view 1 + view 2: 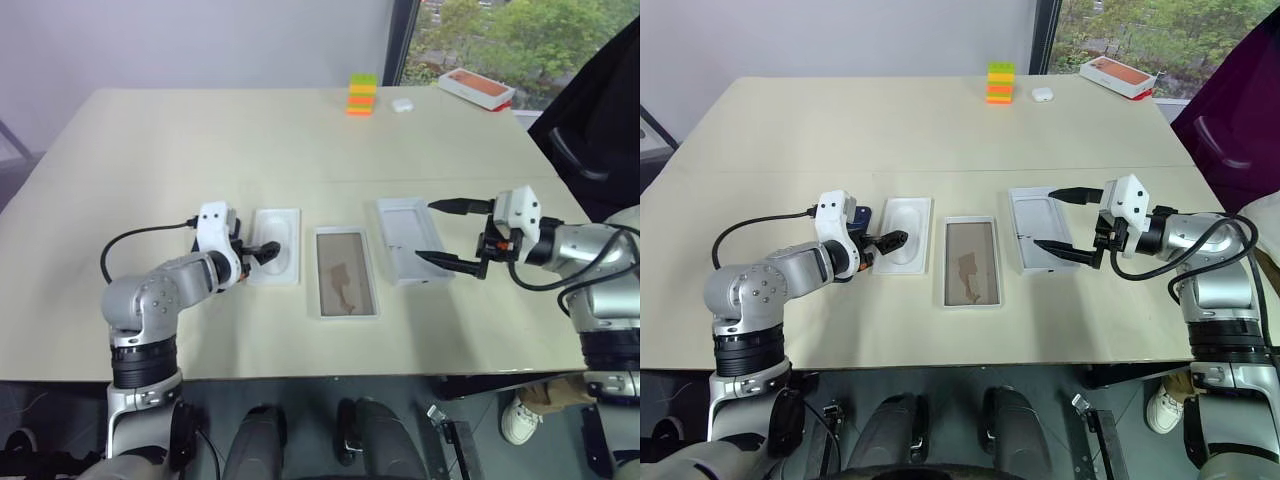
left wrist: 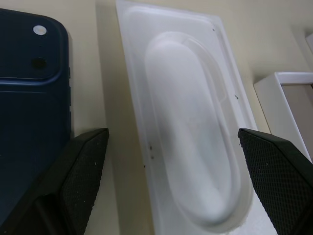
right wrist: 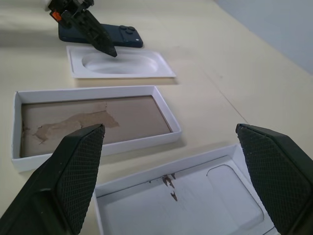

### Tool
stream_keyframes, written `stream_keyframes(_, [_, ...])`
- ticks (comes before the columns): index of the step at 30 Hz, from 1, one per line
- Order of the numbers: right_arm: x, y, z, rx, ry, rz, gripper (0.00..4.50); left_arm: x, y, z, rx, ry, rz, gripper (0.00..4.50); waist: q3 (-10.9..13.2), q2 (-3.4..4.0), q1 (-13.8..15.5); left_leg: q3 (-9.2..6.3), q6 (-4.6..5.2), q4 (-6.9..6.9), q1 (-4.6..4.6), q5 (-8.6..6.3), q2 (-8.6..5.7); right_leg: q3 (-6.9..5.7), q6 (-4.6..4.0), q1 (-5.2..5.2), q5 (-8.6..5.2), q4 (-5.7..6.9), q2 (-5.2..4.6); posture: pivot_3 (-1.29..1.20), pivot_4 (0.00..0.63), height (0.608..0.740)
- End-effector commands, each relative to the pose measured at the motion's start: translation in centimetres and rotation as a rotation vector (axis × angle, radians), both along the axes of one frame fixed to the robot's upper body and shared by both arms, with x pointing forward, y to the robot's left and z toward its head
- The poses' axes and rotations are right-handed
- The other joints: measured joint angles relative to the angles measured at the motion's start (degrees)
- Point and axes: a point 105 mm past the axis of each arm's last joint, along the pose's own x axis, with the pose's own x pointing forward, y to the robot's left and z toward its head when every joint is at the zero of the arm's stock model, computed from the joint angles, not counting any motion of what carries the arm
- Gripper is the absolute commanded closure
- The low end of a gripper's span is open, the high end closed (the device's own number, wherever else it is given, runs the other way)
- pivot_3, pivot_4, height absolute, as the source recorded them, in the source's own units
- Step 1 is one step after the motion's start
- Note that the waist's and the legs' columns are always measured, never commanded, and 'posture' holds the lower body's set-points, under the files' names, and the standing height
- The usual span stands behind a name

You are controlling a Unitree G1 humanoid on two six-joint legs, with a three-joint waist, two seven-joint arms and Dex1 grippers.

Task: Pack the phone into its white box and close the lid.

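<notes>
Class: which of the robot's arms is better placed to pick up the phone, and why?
Left. The open left gripper hangs over the insert, right beside the phone. The right gripper is over the lid, beyond the white box.

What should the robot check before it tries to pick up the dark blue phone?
1. Left pincer open: ok, its fingers stand wide apart.
2. Left pincer over the slim dark navy-blue phone: not ok, it hangs over the white insert with the oval recess; the phone lies beside it.
3. Shallow white box with the tan-brown floor empty: ok.
4. White lid off the box, plain inside up: ok, it lies apart on the beige table.
5. Right pincer open and holding nothing: ok, it hovers above the lid.
</notes>
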Motion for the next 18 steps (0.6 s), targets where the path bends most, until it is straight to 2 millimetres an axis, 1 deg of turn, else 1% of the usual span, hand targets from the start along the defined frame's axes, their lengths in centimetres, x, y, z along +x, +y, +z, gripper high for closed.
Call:
stream_keyframes(1, [-0.1, 0.7, 1.4, 0.001, -0.067, 0.022, 0.01, -0.3, -0.7, -0.4, -0.025, 0.036, -0.016, 0.05, 0.0, 0.0, 0.08, -0.01, 0.0, 0.0, 0.0, 0.0, -0.01, 0.0, 0.0, 0.01, 0.0, 0.0, -0.01, 0.0, 0.15, 0.74])
stream_keyframes(4, [0.0, 0.9, 1.8, 0.006, -0.082, 0.02, 0.01, -0.3, -0.6, -1.3, -0.04, 0.063, 0.005, 0.05, -0.01, 0.0, 0.06, -0.01, 0.0, 0.0, 0.03, 0.0, -0.02, 0.0, 0.0, 0.04, 0.0, -0.01, -0.02, 0.0, 0.15, 0.74])
stream_keyframes(7, [-0.1, 1.1, 2.0, 0.004, -0.088, 0.024, 0.01, -0.2, -0.7, -1.5, -0.09, 0.073, 0.024, 0.05, -0.01, 0.0, 0.08, -0.01, 0.0, 0.0, 0.11, 0.0, -0.02, -0.01, 0.0, 0.13, 0.0, -0.02, -0.03, 0.0, 0.15, 0.74])
stream_keyframes(9, [-0.1, 1.1, 2.1, 0.005, -0.092, 0.026, 0.01, -0.2, -0.8, -1.7, -0.091, 0.077, 0.028, 0.05, -0.01, 0.0, 0.09, -0.02, 0.0, 0.0, 0.18, 0.0, -0.03, -0.01, 0.01, 0.21, -0.01, -0.03, -0.03, 0.0, 0.15, 0.74])
stream_keyframes(13, [0.0, 1.2, 2.1, 0.004, -0.09, 0.026, 0.01, -0.1, -1.8, -1.4, -0.119, 0.073, -0.004, 0.05, -0.01, 0.0, 0.17, -0.04, 0.0, -0.01, 0.34, 0.0, -0.04, -0.03, 0.01, 0.39, -0.02, -0.07, -0.03, 0.0, 0.15, 0.74])
stream_keyframes(18, [0.0, 1.2, 2.0, 0.004, -0.09, 0.027, 0.01, -0.2, -2.3, -1.5, -0.134, 0.08, -0.025, 0.05, -0.01, 0.01, 0.16, -0.05, 0.01, -0.03, 0.44, -0.01, -0.05, -0.02, 0.03, 0.49, -0.03, -0.1, -0.04, 0.0, 0.15, 0.74])
